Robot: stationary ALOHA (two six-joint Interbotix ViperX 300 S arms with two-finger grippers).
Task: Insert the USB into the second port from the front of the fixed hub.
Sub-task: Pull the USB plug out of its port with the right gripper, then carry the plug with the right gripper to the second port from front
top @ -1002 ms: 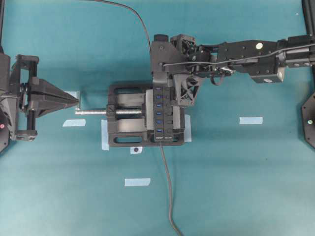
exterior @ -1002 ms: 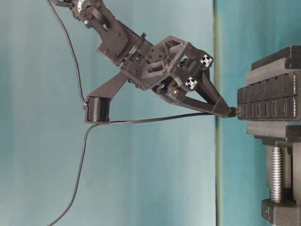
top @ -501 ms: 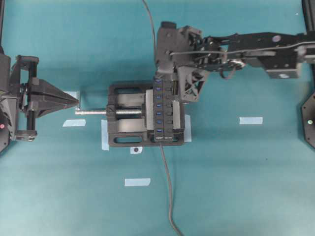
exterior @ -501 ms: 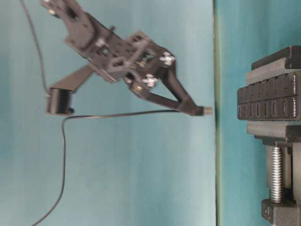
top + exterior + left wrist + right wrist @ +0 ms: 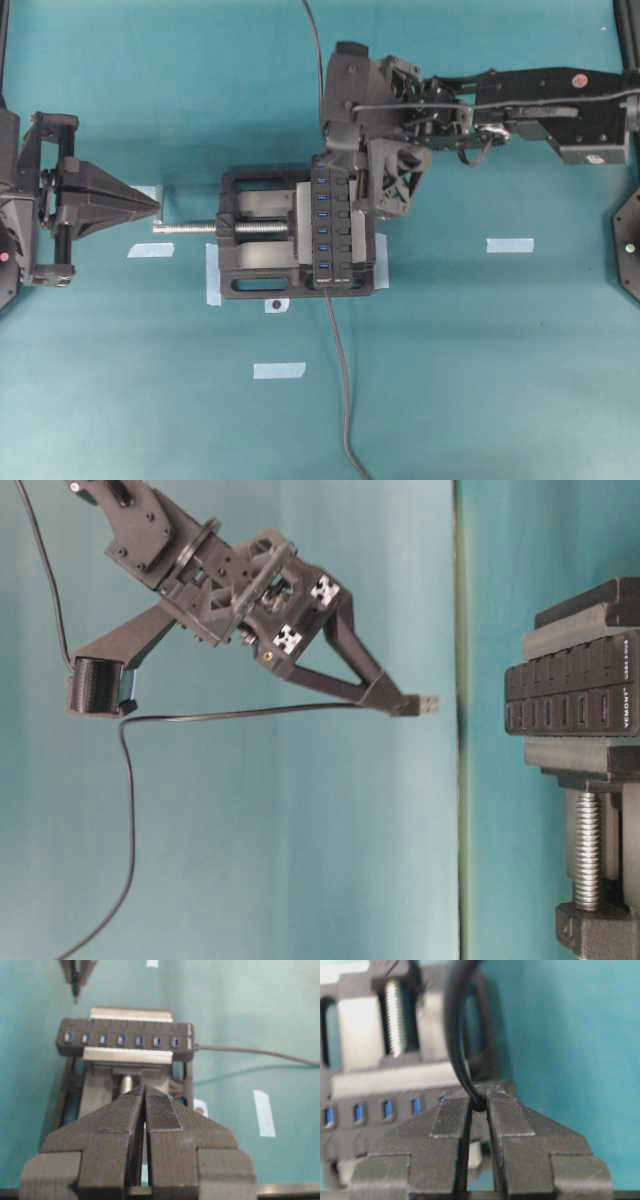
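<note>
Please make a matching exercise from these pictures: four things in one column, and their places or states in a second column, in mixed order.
Things:
1. USB
2. fixed hub
3. left hand
4. tape strip

Places or states:
A. clamped in the vise
B. shut, holding nothing, pointing at the vise screw
C. lying flat on the table, right of the vise
D. held in the right hand, clear of the ports

Pairs: 1-D, 2-A, 3-B, 4-C

The surface (image 5: pixel 500 350) is teal, dotted with pale blue tape strips (image 5: pixel 509 245). The fixed hub (image 5: pixel 331 235) is black with blue-tongued slots — clamped in a black vise (image 5: pixel 245 245) with a silver screw (image 5: pixel 190 227). The USB (image 5: pixel 424 704) is black with a silver metal tip; its cable (image 5: pixel 230 716) is dark grey.
</note>
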